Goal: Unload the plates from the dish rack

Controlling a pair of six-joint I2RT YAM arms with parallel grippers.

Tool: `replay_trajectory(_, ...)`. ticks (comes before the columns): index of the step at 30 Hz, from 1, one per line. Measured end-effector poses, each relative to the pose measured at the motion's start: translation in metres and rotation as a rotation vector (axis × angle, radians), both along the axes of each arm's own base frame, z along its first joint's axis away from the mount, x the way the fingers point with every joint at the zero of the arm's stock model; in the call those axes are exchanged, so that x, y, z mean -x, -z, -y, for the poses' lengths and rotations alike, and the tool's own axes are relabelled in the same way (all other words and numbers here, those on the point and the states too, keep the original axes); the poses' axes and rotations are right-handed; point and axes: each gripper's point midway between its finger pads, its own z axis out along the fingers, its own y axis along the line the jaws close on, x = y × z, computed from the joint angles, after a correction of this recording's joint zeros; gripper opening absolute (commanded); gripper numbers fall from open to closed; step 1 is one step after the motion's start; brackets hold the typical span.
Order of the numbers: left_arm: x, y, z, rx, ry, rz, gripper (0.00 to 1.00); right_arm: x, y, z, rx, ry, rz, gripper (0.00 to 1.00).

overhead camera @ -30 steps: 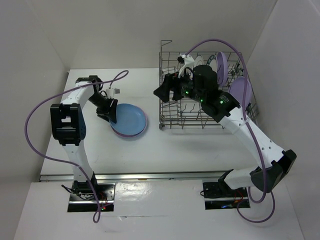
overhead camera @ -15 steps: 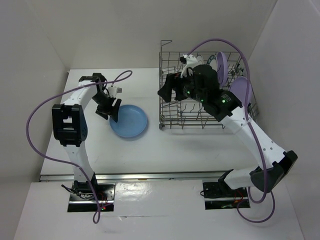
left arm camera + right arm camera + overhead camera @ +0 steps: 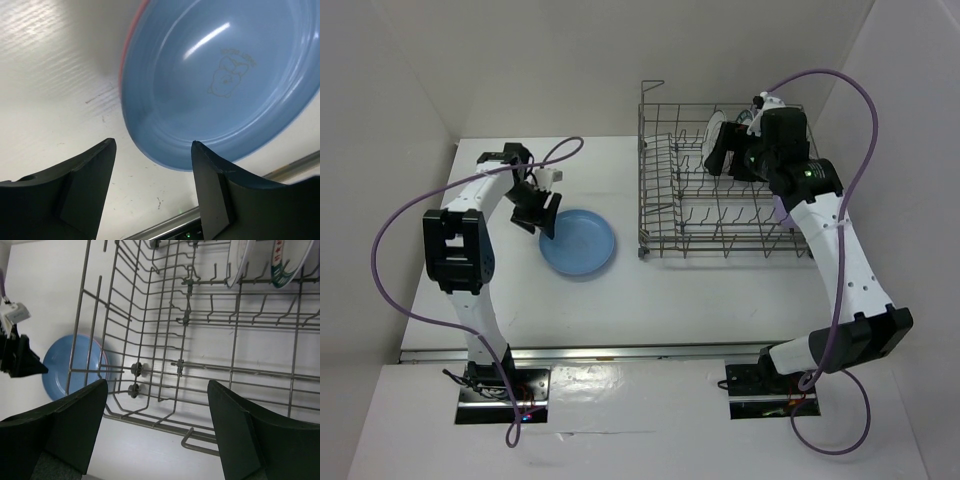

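Right end effector (image 3: 722,160) now farther back

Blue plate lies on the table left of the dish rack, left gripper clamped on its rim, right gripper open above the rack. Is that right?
One error: the left gripper is open, its fingers spread wide, not closed on the blue plate, as the left wrist view shows. The table, dish rack and open right gripper are as stated.

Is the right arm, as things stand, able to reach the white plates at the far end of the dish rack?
Probably yes. The right gripper is open above the dish rack, and the white plates stand upright ahead of it, with nothing but rack wires seen in between.
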Motion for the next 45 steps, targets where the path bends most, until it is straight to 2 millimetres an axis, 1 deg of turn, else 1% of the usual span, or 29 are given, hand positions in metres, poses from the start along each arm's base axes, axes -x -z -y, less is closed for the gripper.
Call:
replay_trajectory(2, -0.006, 0.001, -0.004, -0.029, -0.008, 0.023, 0.75, 0.002, 0.005, -0.004, -0.011, -0.024, -0.015, 0.88)
replay_trajectory(6, -0.013, 0.009, -0.008, -0.088, -0.018, 0.049, 0.75, 0.005, 0.004, -0.01, -0.031, -0.059, -0.017, 0.88)
replay_trajectory(12, 0.002, 0.035, 0.002, -0.176, 0.034, 0.023, 0.75, 0.011, -0.001, -0.014, -0.046, -0.083, -0.009, 0.88)
replay_trajectory(14, 0.007, 0.041, 0.005, -0.192, 0.05, 0.014, 0.75, 0.013, -0.003, -0.014, -0.048, -0.085, -0.003, 0.88)
replay_trajectory(16, 0.008, 0.043, 0.007, -0.199, 0.057, 0.012, 0.75, 0.013, -0.005, -0.013, -0.048, -0.082, 0.002, 0.88)
replay_trajectory(20, 0.005, 0.043, 0.005, -0.208, 0.05, 0.025, 0.75, 0.013, -0.004, -0.008, -0.043, -0.068, -0.001, 0.88)
replay_trajectory(24, 0.002, 0.043, 0.004, -0.21, 0.048, 0.035, 0.75, 0.01, -0.003, 0.003, -0.035, -0.036, -0.003, 0.88)
replay_trajectory(26, 0.002, 0.043, 0.004, -0.209, 0.048, 0.035, 0.75, 0.006, -0.001, 0.019, -0.019, 0.012, -0.008, 0.88)
replay_trajectory(28, 0.002, 0.042, 0.004, -0.208, 0.048, 0.035, 0.75, -0.002, 0.005, 0.049, 0.014, 0.103, -0.031, 0.88)
replay_trajectory(29, 0.001, 0.042, 0.005, -0.203, 0.049, 0.036, 0.76, -0.009, 0.006, 0.067, 0.031, 0.155, -0.038, 0.88)
replay_trajectory(31, -0.001, 0.037, 0.007, -0.193, 0.048, 0.041, 0.76, -0.027, 0.013, 0.114, 0.069, 0.29, -0.058, 0.88)
replay_trajectory(33, -0.007, 0.03, 0.011, -0.174, 0.047, 0.061, 0.77, -0.04, 0.033, 0.161, 0.116, 0.425, -0.107, 0.88)
replay_trajectory(35, -0.015, 0.021, 0.015, -0.154, 0.038, 0.087, 0.78, -0.045, 0.059, 0.197, 0.16, 0.527, -0.177, 0.88)
replay_trajectory(37, -0.018, 0.012, 0.019, -0.135, 0.032, 0.108, 0.79, -0.048, 0.078, 0.217, 0.196, 0.579, -0.229, 0.88)
replay_trajectory(39, -0.02, 0.002, 0.022, -0.119, 0.031, 0.126, 0.79, -0.05, 0.094, 0.229, 0.236, 0.61, -0.269, 0.88)
replay_trajectory(41, -0.021, -0.005, 0.023, -0.11, 0.031, 0.139, 0.79, -0.05, 0.104, 0.241, 0.276, 0.641, -0.298, 0.88)
replay_trajectory(42, -0.021, -0.007, 0.024, -0.106, 0.031, 0.143, 0.79, -0.049, 0.106, 0.245, 0.292, 0.65, -0.302, 0.88)
replay_trajectory(43, -0.02, -0.008, 0.024, -0.103, 0.032, 0.144, 0.79, -0.048, 0.11, 0.249, 0.303, 0.658, -0.311, 0.86)
replay_trajectory(45, -0.019, -0.01, 0.025, -0.097, 0.033, 0.145, 0.79, -0.045, 0.118, 0.258, 0.313, 0.666, -0.321, 0.77)
